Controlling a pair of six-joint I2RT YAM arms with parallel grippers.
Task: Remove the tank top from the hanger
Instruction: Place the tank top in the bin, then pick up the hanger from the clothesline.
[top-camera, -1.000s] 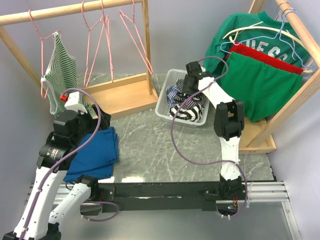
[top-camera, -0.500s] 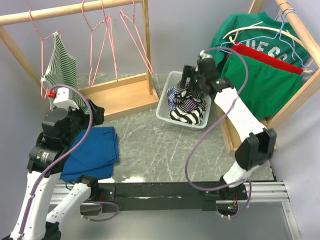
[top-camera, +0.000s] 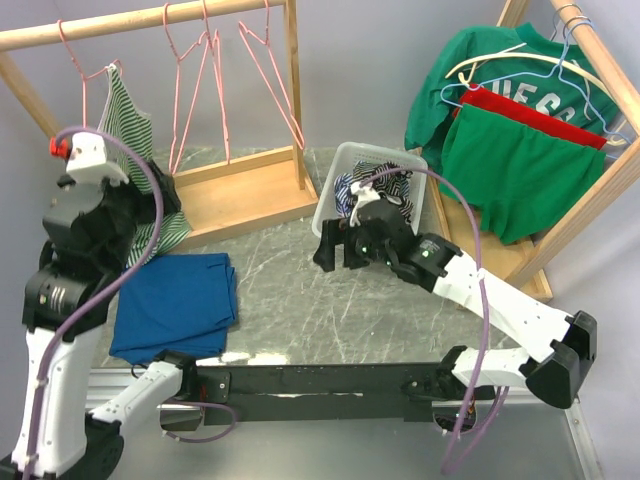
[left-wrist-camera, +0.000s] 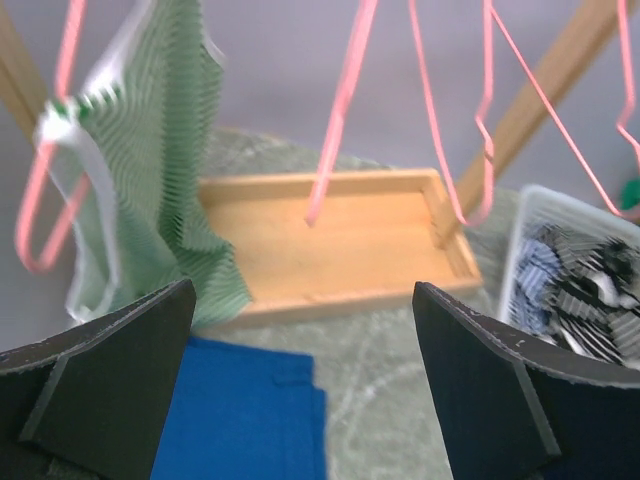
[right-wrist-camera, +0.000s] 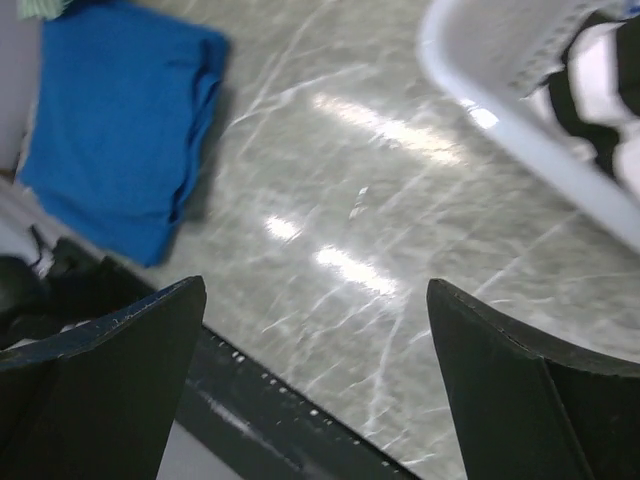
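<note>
At your far left the green-and-white striped tank top (left-wrist-camera: 170, 170) is hanging from the leftmost pink wire hanger (left-wrist-camera: 66, 50) on the wooden rail (top-camera: 150, 20). Its strap is looping over the wire, so it is not yet coming free. Your left arm's fingers (left-wrist-camera: 110, 380) are standing wide apart and gripping nothing, raised near the garment and pointing toward the rack, which I am reading as lining up for a pinch on the fabric. Below them the folded blue cloth (top-camera: 175, 305) is lying flat on the grey marbled worktop (top-camera: 290, 290), probably where finished pieces are going. Further right, your right arm's fingers (right-wrist-camera: 100, 380) are likewise spread and empty. They are hovering well above bare worktop beside the white plastic basket (top-camera: 372, 149), which is holding black-and-white striped clothes (left-wrist-camera: 580, 290), and are sitting well apart from the tank top.
</note>
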